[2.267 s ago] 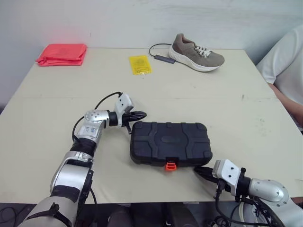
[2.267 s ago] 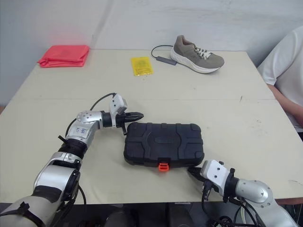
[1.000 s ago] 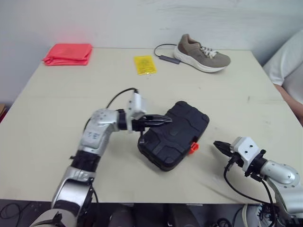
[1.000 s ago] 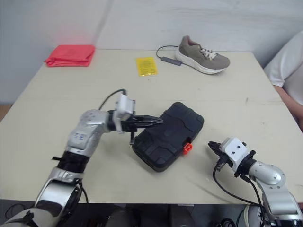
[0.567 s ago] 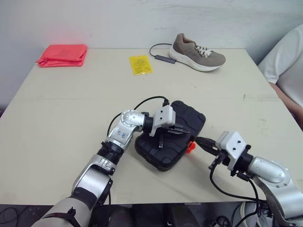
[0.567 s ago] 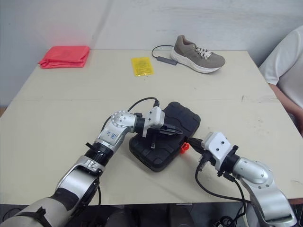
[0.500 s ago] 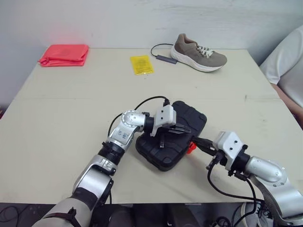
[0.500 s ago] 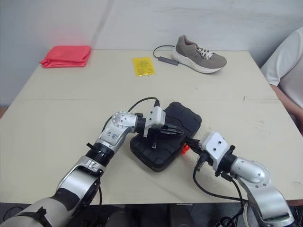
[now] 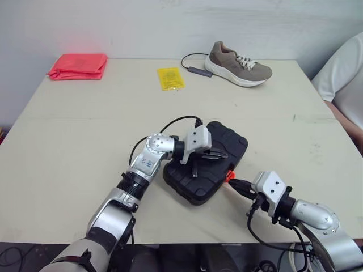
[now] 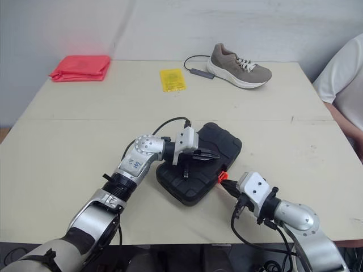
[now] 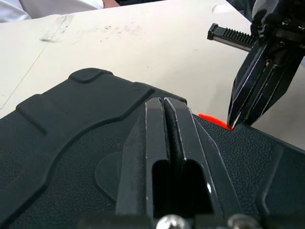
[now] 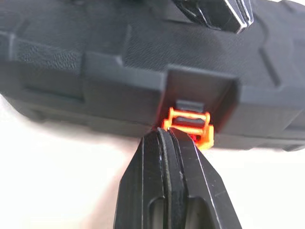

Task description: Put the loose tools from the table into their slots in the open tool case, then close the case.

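Right end effector (image 12: 164,134), pinched empty, has reached the latch (image 12: 188,125); left end effector (image 11: 164,101), likewise, on case (image 11: 66,143).

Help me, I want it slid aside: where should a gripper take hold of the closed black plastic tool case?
Probably the latch-side edge of the black plastic tool case, pinched across its thickness beside the orange latch, coming low from the robot's right. The flat lid looks too broad to span, and that edge faces the shut right gripper.

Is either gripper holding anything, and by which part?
Nothing held. Left gripper, shut, over the tool case; right gripper, shut, tips at its orange latch.
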`<action>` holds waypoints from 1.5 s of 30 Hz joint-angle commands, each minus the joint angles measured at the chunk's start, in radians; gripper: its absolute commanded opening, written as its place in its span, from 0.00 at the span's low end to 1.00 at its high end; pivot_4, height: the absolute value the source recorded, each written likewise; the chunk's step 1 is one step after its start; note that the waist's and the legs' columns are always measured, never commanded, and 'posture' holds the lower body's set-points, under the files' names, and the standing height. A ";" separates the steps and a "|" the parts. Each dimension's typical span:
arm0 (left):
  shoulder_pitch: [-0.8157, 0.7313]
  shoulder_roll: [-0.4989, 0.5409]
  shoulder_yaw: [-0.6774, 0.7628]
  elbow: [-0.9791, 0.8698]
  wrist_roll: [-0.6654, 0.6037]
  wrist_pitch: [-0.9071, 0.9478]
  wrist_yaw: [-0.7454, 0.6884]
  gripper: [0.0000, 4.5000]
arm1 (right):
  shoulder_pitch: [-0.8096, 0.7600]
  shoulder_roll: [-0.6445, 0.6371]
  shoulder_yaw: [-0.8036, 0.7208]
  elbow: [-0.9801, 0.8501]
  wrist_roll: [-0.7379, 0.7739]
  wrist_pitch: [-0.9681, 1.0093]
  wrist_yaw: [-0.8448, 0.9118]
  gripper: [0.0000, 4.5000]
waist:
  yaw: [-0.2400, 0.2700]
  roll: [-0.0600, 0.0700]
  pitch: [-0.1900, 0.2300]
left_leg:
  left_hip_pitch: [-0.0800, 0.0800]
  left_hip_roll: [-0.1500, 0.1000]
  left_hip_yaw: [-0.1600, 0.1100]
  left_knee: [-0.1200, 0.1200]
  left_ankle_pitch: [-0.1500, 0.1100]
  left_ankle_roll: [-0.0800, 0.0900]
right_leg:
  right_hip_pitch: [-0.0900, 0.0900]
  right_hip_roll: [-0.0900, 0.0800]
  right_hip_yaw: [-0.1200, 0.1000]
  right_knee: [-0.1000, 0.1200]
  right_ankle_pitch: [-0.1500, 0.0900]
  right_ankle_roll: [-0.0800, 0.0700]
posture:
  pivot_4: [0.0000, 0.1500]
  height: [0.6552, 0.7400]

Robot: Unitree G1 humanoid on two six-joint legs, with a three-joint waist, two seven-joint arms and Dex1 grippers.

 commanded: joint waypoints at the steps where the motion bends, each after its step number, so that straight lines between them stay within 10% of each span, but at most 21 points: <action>1: 0.043 0.029 -0.020 0.033 0.055 0.030 0.019 0.02 | 0.022 0.015 0.005 0.068 -0.002 0.002 0.008 0.00 | 0.001 -0.001 -0.001 | 0.000 0.000 0.000 0.000 0.000 0.000 | 0.000 0.000 0.000 0.000 0.000 0.000 | 1.00 1.00; 26: 0.090 0.059 -0.081 0.004 0.079 0.089 -0.009 0.02 | -0.181 0.144 -0.030 0.046 0.197 0.035 0.055 0.00 | -0.026 0.001 -0.004 | 0.002 0.005 0.001 -0.001 -0.001 -0.003 | 0.001 0.000 0.001 0.001 -0.001 -0.002 | 1.00 1.00; 45: 0.090 0.050 -0.069 0.020 0.077 0.075 -0.014 0.02 | -0.081 -0.009 -0.091 -0.016 0.165 0.173 0.056 0.00 | -0.020 0.003 -0.011 | 0.005 0.008 -0.003 -0.002 -0.005 0.000 | 0.011 -0.002 -0.003 -0.013 0.000 -0.001 | 1.00 1.00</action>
